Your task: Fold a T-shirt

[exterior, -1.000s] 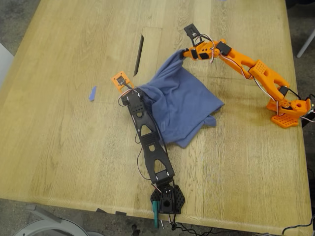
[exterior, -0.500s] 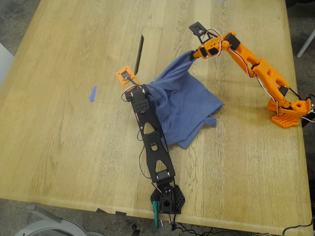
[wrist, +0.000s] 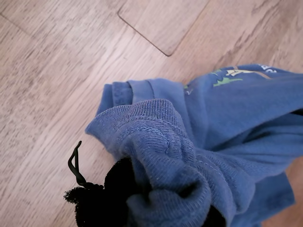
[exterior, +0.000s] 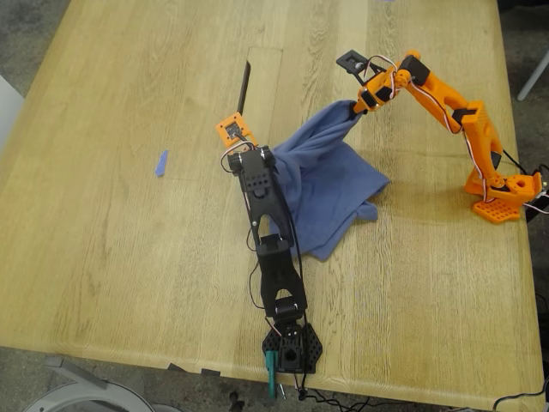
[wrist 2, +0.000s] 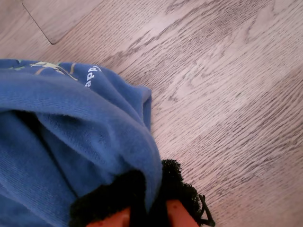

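The T-shirt (exterior: 330,184) hung bunched over the table (exterior: 111,240) between my first gripper (exterior: 257,157) and my second gripper (exterior: 364,105), each clamped on an edge, seemingly lifting it to spread the cloth for folding

Slate-blue T-shirt (exterior: 330,184), green-yellow print

Exterior view looks steeply down over the whole wooden table (exterior: 129,257); both wrist views sit close above the T-shirt (exterior: 330,184), shared by all.
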Available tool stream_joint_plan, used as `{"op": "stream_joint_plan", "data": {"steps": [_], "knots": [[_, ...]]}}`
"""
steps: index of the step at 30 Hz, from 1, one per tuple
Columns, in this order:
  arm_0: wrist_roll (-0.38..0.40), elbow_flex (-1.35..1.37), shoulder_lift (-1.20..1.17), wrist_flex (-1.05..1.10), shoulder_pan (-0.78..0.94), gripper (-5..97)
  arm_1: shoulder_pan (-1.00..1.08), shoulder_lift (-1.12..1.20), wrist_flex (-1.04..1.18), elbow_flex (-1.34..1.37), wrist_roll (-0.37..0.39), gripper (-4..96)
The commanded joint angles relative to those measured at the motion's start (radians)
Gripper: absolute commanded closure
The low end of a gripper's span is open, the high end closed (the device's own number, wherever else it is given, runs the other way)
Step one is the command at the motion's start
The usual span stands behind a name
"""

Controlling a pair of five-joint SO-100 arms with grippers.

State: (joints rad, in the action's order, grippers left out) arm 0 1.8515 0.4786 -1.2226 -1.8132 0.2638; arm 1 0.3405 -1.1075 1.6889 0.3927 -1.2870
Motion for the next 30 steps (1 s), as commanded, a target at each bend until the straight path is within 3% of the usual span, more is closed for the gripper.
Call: {"op": "stream_joint_plan", "data": {"steps": [1, 10, 17, 30], "knots": [[0.012, 0.048, -0.241, -0.029, -0.026, 92, -0.009, -0.104, 0.003, 0.048, 0.008, 91.3], [0.017, 0.43, -0.523, -0.003, -0.166, 92, -0.054, -0.302, 0.0, 0.356, 0.009, 91.3], [0.008, 0.81, -0.778, 0.143, -0.275, 92, -0.086, -0.411, -0.075, 0.555, 0.009, 91.3], [0.0, 1.385, -1.154, 0.423, -0.471, 92, -0.187, -0.701, -0.399, 1.12, 0.014, 91.3]]}}
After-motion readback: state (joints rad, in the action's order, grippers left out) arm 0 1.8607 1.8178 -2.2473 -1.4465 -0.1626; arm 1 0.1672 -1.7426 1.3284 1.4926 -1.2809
